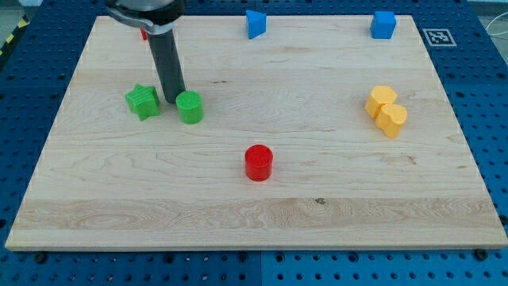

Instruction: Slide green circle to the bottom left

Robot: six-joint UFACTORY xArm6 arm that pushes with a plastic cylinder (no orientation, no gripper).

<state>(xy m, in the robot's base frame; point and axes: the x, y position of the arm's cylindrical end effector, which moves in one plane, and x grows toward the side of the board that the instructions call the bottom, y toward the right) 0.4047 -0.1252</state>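
Observation:
The green circle (pixel 190 107), a short cylinder, stands on the wooden board (pixel 254 214) in the left half, a little above the middle height. My tip (pixel 174 98) rests on the board right at the circle's upper left edge, touching or nearly touching it. A green star (pixel 143 102) sits just to the left of my tip. The dark rod rises from the tip toward the view's top left.
A red cylinder (pixel 259 163) stands near the board's centre. Two yellow blocks (pixel 381 100) (pixel 391 119) sit together at the right. A blue block (pixel 255 24) and a blue cube (pixel 382 25) stand at the top edge. A red bit (pixel 144 34) shows behind the rod.

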